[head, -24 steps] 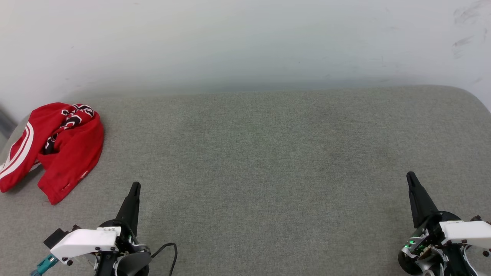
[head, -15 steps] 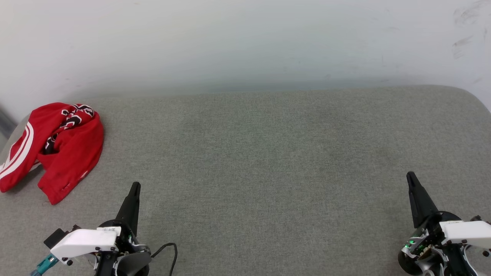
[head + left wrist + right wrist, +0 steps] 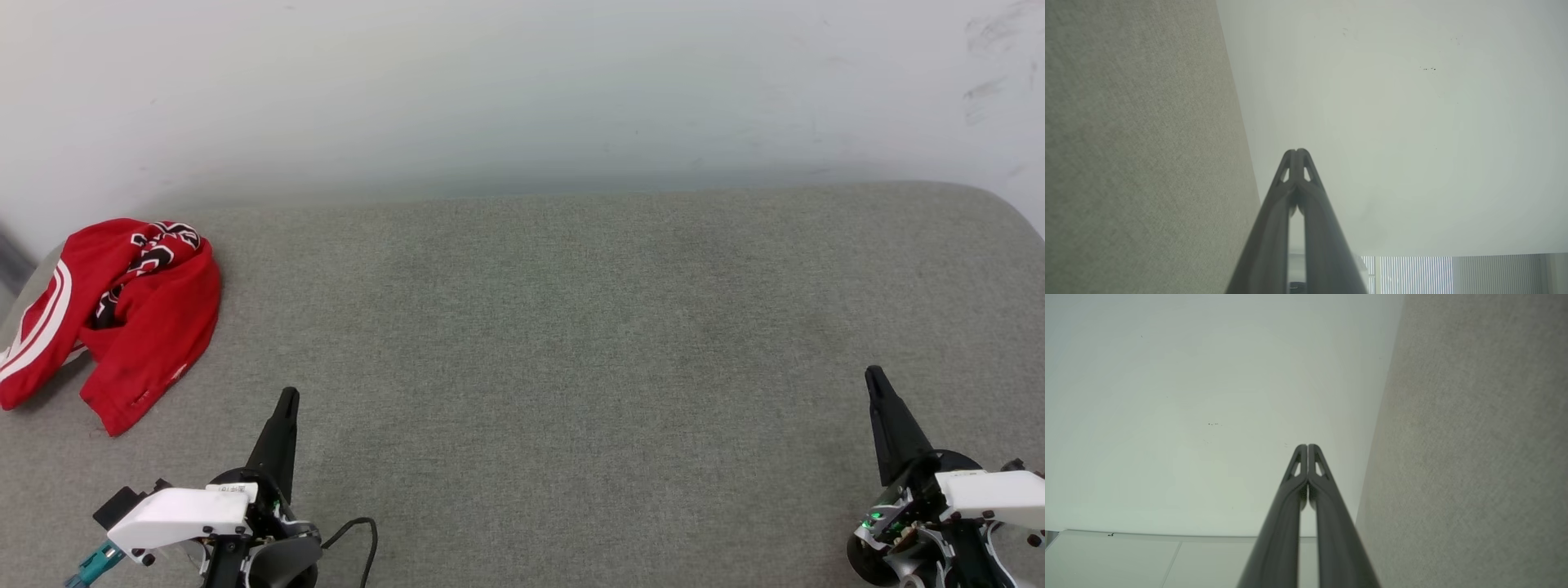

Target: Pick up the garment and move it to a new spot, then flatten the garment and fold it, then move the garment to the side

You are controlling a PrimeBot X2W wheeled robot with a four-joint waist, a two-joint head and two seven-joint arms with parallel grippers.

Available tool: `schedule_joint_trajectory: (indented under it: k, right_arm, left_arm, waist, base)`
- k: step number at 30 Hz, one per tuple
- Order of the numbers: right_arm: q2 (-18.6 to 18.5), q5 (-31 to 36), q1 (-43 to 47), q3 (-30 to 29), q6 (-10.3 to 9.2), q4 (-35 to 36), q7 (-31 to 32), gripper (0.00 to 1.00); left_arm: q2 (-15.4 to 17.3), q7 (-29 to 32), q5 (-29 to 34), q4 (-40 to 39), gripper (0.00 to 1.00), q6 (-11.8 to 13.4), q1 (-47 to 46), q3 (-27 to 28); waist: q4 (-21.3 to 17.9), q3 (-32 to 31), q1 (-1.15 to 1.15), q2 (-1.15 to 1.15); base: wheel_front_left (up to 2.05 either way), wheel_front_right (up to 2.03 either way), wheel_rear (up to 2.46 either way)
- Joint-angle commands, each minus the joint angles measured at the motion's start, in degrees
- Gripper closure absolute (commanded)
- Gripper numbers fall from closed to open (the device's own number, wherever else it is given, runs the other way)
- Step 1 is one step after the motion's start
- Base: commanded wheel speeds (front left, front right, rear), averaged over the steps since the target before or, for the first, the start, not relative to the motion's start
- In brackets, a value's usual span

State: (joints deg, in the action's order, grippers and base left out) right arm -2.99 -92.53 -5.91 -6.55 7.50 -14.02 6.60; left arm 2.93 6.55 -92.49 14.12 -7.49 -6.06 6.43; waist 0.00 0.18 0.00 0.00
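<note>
**Item 1: shirt** [image 3: 122, 318]. Red, with white-striped trim and black lettering partly showing.
- Location: far left corner of the grey cloth-covered bench [image 3: 571, 327]. Its left folds lie at the rounded edge; whether they overhang it cannot be told.
- Condition: crumpled in a heap with layers overlapping, not yet picked up.

**Item 2: left end effector** [image 3: 287, 397]. Fingers pressed together, holding nothing. It sits near the front edge, with the shirt ahead of it and to its left, apart from it.

**Item 3: right end effector** [image 3: 872, 372]. Fingers pressed together, holding nothing. It sits at the front right, well apart from the shirt.

**Hazards, as judged:**
- If the fingers arrive unspread, they would likely shove the heap toward the corner edge instead of gripping it.
- A pinch on one outer layer could lift the shirt twisted, which would make flattening harder.
- The jersey cloth looks smooth, so a shallow pinch may slip and drop it.
- The corner is a long reach for the right arm, so the pickup probably falls to the left arm alone.
</note>
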Motion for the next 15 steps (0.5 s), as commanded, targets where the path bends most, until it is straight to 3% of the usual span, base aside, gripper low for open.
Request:
schedule_joint_trajectory:
  k: [1, 15]
  right_arm:
    - [0.18, 0.27, -0.58, 0.01, -0.02, -0.07, 0.04, 1.0]
    - [0.18, 0.27, -0.58, 0.02, -0.02, -0.07, 0.03, 1.0]
  left_arm:
    - [-0.08, 0.13, 0.18, 0.0, 1.0, 0.0, -0.4, 0.17]
    - [-0.08, 0.12, 0.18, 0.0, 1.0, 0.0, -0.4, 0.17]
  waist:
    - [0.0, 0.0, 0.0, 0.0]
    - [0.0, 0.0, 0.0, 0.0]
  base:
    - [0.0, 0.0, 0.0]
    - [0.0, 0.0, 0.0]
